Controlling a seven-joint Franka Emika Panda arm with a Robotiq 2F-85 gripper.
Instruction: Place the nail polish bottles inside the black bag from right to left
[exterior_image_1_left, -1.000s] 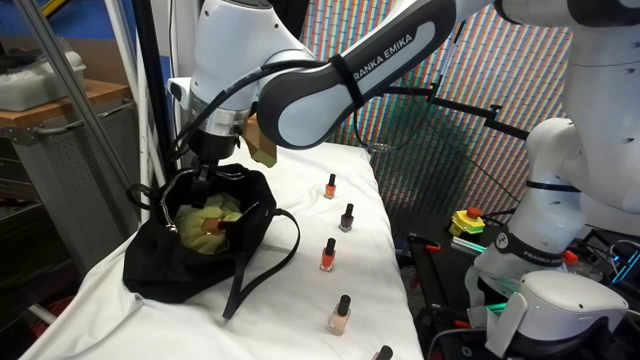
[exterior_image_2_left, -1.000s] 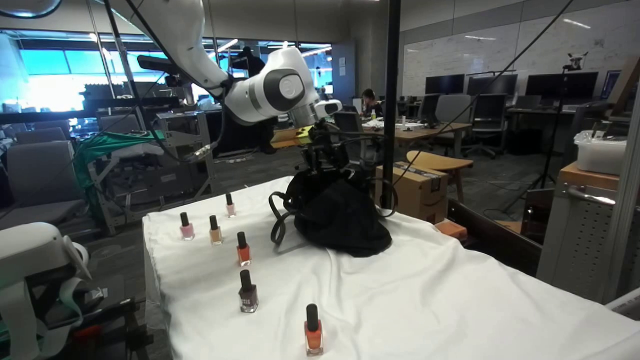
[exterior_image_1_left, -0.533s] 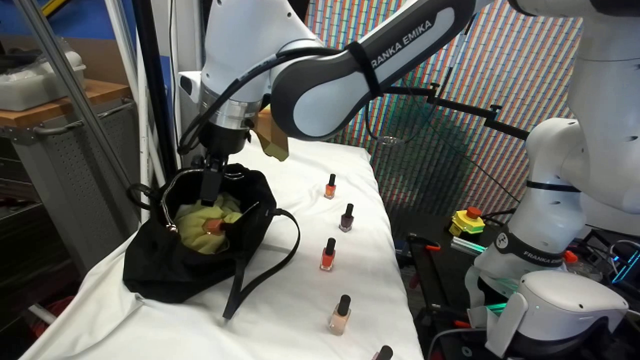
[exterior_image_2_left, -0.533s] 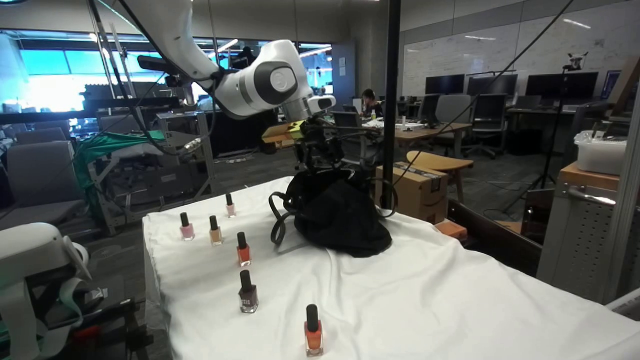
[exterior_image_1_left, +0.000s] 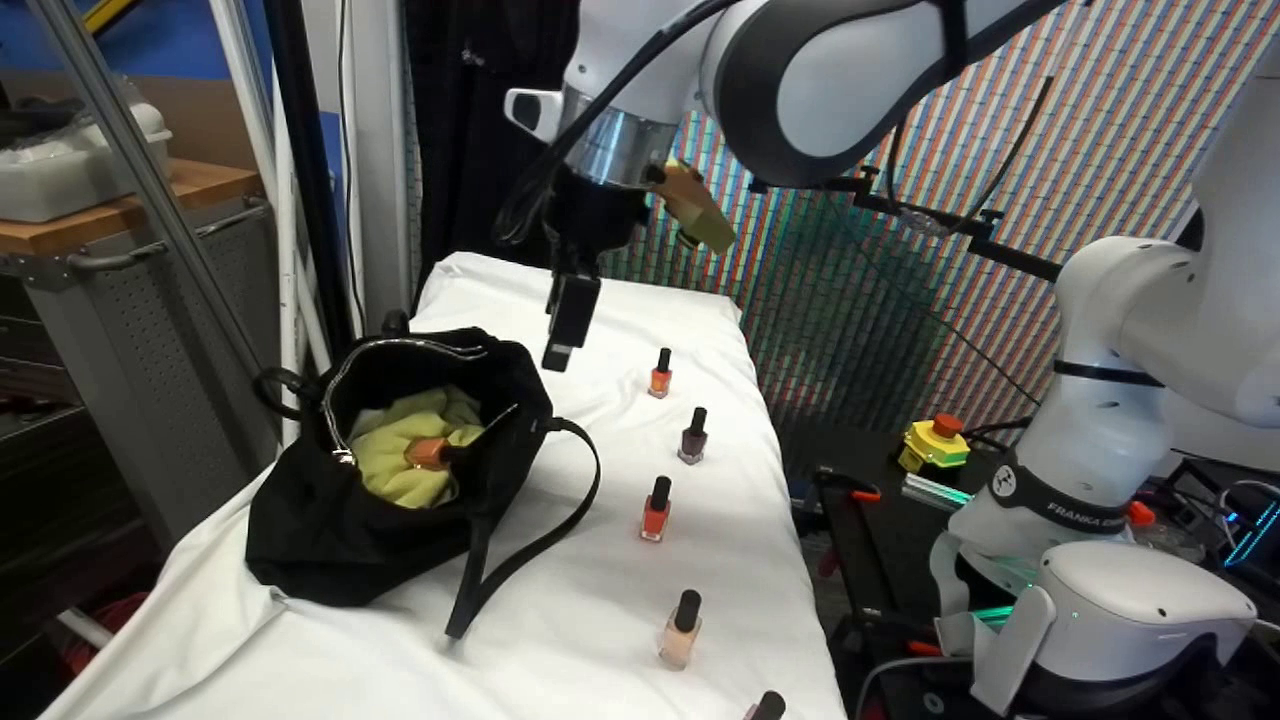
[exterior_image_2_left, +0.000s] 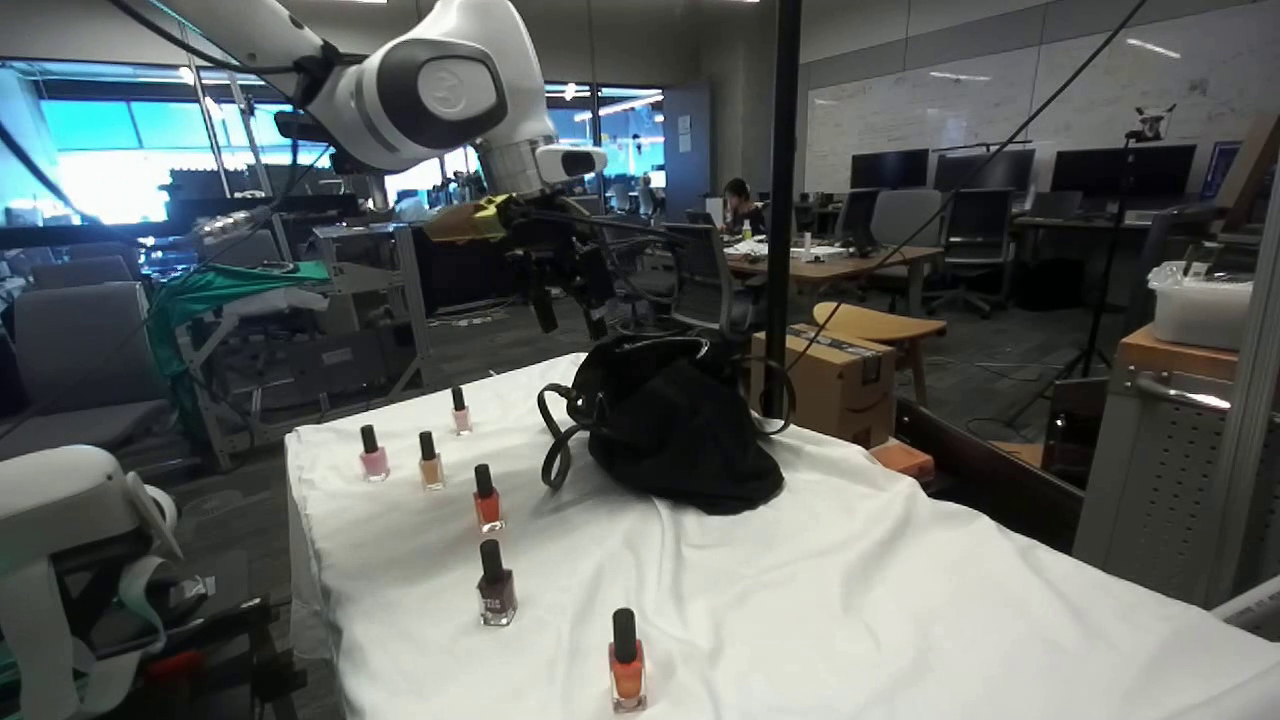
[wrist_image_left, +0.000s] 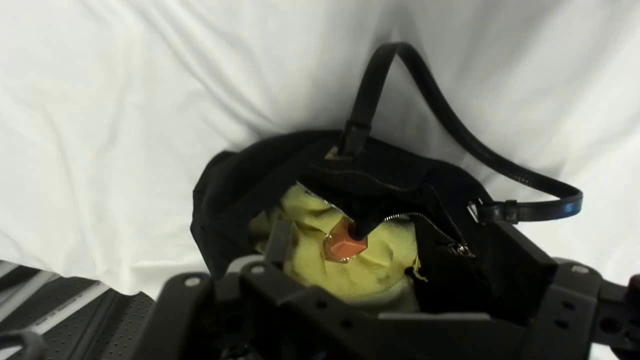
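The black bag (exterior_image_1_left: 400, 545) slumps on the white cloth, its mouth unzipped over a yellow-green lining (wrist_image_left: 370, 270). Inside, an orange-red nail polish bottle (wrist_image_left: 345, 242) lies on its side. Several more nail polish bottles stand upright on the cloth: an orange one (exterior_image_2_left: 627, 672), a dark purple one (exterior_image_2_left: 496, 598), a red one (exterior_image_2_left: 488, 508), a peach one (exterior_image_2_left: 431, 470), a pink one (exterior_image_2_left: 374, 462) and a pale pink one (exterior_image_2_left: 460, 418). My gripper (exterior_image_2_left: 571, 325) hangs in the air beside the bag, above table height. Its fingers are spread wide with nothing between them.
The bag's long strap (exterior_image_1_left: 560, 535) loops onto the cloth towards the bottles. A black pole (exterior_image_2_left: 782, 200) and a cardboard box (exterior_image_2_left: 825, 380) stand behind the table. Beyond its edge are a yellow emergency-stop box (exterior_image_1_left: 935, 445) and a white headset (exterior_image_1_left: 1140, 620).
My gripper has risen out of the bag's mouth and swung away from it, rightwards in one exterior view. The bottle in the bag and those on the cloth stay put.
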